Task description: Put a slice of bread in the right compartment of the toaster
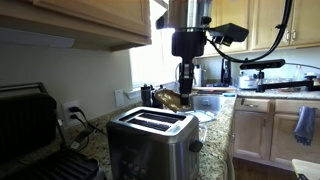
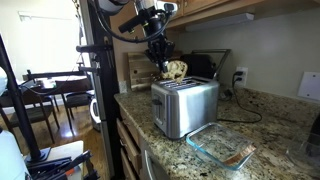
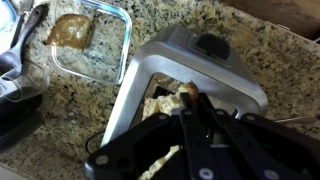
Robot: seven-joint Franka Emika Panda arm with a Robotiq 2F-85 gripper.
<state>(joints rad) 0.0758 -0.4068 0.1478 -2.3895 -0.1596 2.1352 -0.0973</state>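
Observation:
The brushed-steel toaster (image 1: pixel 150 145) (image 2: pixel 185 108) stands on the granite counter with both top slots showing. My gripper (image 1: pixel 184 88) (image 2: pixel 162 62) hangs just above its far end, shut on a slice of bread (image 1: pixel 168 98) (image 2: pixel 176 70). In the wrist view the black fingers (image 3: pixel 205 128) clamp the pale, torn slice (image 3: pixel 160 102), which hangs over the toaster's steel top (image 3: pixel 210 45). The slice is above the toaster and not inside a slot. I cannot tell which slot it is over.
A glass dish (image 2: pixel 222 150) (image 3: pixel 118 40) with another bread slice (image 3: pixel 72 32) lies on the counter beside the toaster. A black contact grill (image 1: pixel 30 130) stands close by. Wooden wall cabinets (image 1: pixel 80 25) hang overhead. The counter edge (image 2: pixel 135 125) runs alongside.

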